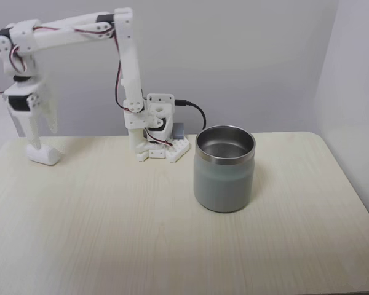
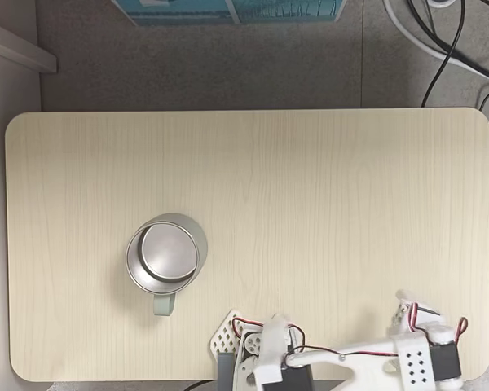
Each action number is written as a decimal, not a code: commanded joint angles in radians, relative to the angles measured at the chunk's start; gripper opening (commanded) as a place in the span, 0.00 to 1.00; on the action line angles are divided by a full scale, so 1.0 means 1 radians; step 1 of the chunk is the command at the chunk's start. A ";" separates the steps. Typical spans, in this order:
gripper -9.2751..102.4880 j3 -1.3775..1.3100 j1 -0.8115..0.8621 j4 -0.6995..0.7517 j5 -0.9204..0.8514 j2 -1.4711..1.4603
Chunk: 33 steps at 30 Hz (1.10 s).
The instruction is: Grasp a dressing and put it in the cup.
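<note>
One cup (image 1: 225,178) upright on table (image 1: 111,233), inside bare.

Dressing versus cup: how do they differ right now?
Size: the dressing is far smaller than the cup. Pose: the dressing lies on its side; the cup stands upright, mouth open. Look: the dressing is plain white, the cup grey-green with a shiny steel rim. Place: the dressing sits under the gripper at far left; the cup stands alone. Both rest on the table.
</note>
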 commanded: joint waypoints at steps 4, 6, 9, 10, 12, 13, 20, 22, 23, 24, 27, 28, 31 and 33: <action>0.28 0.018 0.043 -0.123 -0.035 0.101; 0.28 0.029 0.052 -0.150 -0.037 0.143; 0.29 0.029 0.064 -0.202 -0.037 0.187; 0.29 0.029 0.066 -0.215 -0.037 0.201; 0.29 0.029 0.067 -0.232 -0.035 0.229; 0.29 0.029 0.067 -0.236 -0.035 0.239; 0.08 0.018 0.058 -0.249 -0.034 0.249; 0.08 0.018 0.060 -0.249 -0.031 0.245; 0.08 0.018 0.060 -0.247 -0.031 0.242; 0.08 0.018 0.060 -0.244 -0.028 0.239; 0.08 0.023 0.060 -0.229 -0.023 0.229; 0.08 0.023 0.058 -0.221 -0.018 0.221; 0.08 0.043 0.043 -0.179 0.014 0.184; 0.08 0.060 0.021 -0.147 0.052 0.135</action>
